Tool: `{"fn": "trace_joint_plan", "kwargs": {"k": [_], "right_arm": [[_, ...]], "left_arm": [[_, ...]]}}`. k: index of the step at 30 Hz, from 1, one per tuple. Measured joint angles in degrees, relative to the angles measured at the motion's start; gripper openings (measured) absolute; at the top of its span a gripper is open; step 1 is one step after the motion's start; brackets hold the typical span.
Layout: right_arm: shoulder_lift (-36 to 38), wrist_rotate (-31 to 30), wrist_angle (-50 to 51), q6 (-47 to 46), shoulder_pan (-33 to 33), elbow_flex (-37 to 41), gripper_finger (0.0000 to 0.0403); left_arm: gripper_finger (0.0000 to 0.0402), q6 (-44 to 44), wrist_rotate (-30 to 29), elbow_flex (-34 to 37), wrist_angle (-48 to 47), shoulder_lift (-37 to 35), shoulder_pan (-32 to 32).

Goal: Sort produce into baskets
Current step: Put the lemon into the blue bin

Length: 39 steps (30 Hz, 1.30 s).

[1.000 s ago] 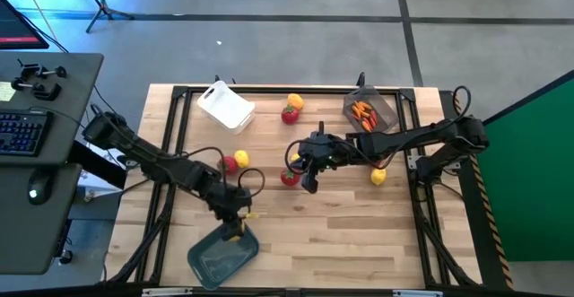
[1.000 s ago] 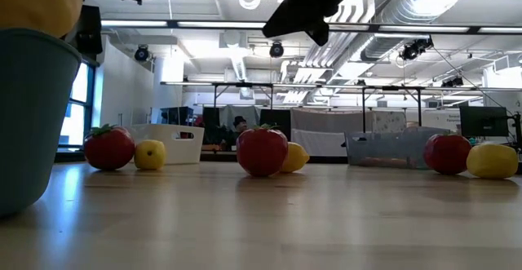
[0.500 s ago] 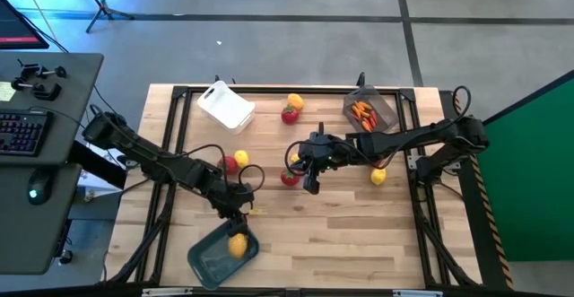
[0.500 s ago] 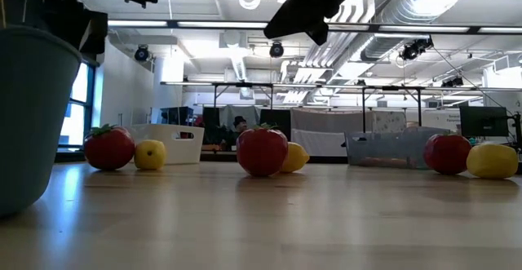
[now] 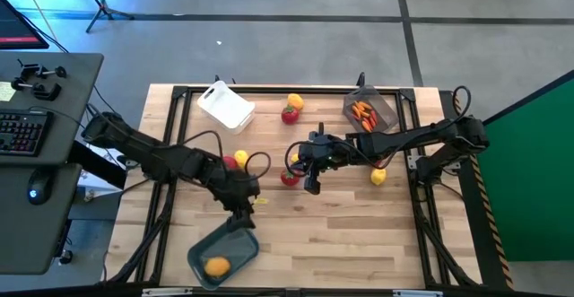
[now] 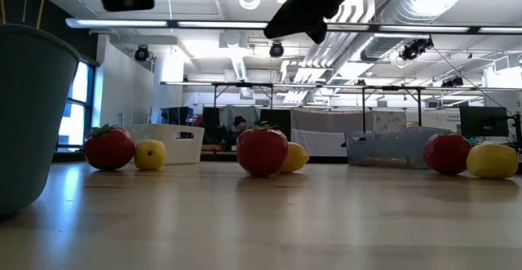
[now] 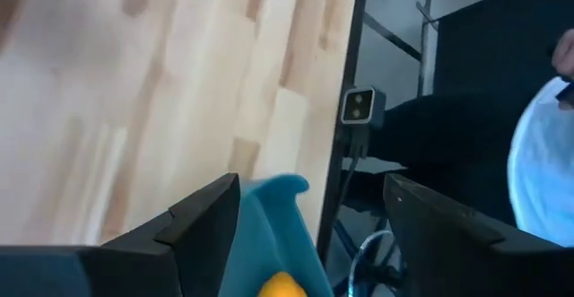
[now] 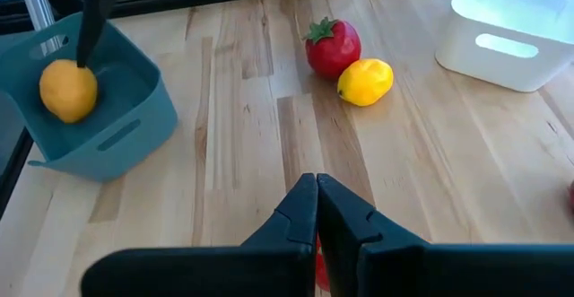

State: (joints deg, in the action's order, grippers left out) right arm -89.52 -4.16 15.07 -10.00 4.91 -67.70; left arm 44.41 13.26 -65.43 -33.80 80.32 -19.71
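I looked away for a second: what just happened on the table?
The left gripper let go of a yellow-orange fruit, which now lies in the grey-blue basket, and drew back from the basket, open. The right gripper, shut, and the other fruit stayed put.

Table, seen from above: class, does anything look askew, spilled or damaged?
Only the white basket, the grey-blue basket and the clear grey basket sit at an angle to the table edges. Nothing is spilled or broken; loose fruit is simply waiting to be sorted.

Left gripper (image 5: 244,218) fingers spread, tilted down; right gripper (image 5: 308,187) fingers pressed together.
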Motion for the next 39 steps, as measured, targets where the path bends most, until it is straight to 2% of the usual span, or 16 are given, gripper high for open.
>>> {"fn": "trace_joint_plan", "kwargs": {"k": [3, 5, 10, 14, 19, 23, 27, 33, 39], "right_arm": [[0.0, -0.2, 0.3, 0.2, 0.0, 0.0, 0.0], [0.0, -0.6, 1.9, 1.3, 0.0, 0.0, 0.0], [0.1, -1.4, 9.2, 1.5, -1.0, 0.4, 0.0], [1.5, -1.2, 4.9, 1.0, -2.5, 5.8, 0.0], [7.1, -0.3, -4.6, -4.6, -4.2, 16.9, 0.0], [14.2, -0.5, -6.7, -9.5, -4.5, 24.1, 0.0], [22.1, -1.6, -4.5, -14.8, -4.4, 29.1, 0.0], [30.7, -2.9, 7.5, -19.0, -4.4, 30.4, 0.0], [34.9, -3.8, 18.0, -21.2, -4.4, 30.4, 0.0]], "left_arm": [[0.0248, -2.6, -1.6, -1.6, -1.0, -0.5, 1.4], [0.0234, -3.8, -5.1, -2.3, -0.9, -1.4, 1.8], [0.0169, -7.5, -10.6, -2.6, -0.9, -4.0, 2.9], [0.0097, -10.2, -12.2, -2.4, -0.1, -4.3, 4.1], [0.0012, -10.7, -11.9, 0.8, 7.8, -4.3, 5.8], [0.001, -11.4, -11.8, 2.5, 13.6, -4.4, 7.8], [0.0003, -12.2, -11.8, 4.1, 19.1, -4.3, 10.5], [0.0002, -14.5, -11.8, 4.7, 26.0, -4.3, 14.8], [0.0002, -13.9, -12.9, 4.7, 27.6, -4.1, 18.0]]}}
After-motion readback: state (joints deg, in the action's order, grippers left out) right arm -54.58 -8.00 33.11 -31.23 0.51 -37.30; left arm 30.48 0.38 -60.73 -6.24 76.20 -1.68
